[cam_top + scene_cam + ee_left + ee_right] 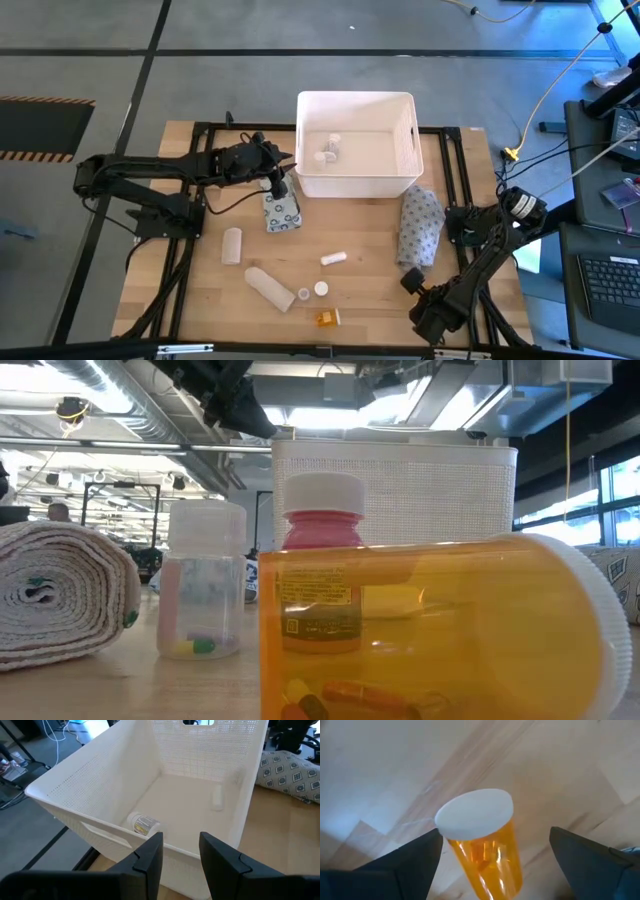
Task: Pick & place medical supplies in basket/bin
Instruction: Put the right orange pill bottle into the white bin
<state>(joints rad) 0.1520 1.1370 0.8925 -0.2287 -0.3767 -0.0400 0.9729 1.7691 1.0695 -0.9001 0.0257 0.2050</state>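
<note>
left hand (181, 851) empty, fingers parted, at white bin (356, 108) rim, right hand (495, 845) open around orange pill bottle (482, 840)

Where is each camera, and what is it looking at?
High view: above, straight down on the table, both arms and the white tub.
Low view: at tabletop height, facing an orange pill bottle; a dark arm above.
Left wrist: on the left gripper, looking into the tub.
Right wrist: over an orange bottle, between the right gripper.
High and left wrist share the tub.
</note>
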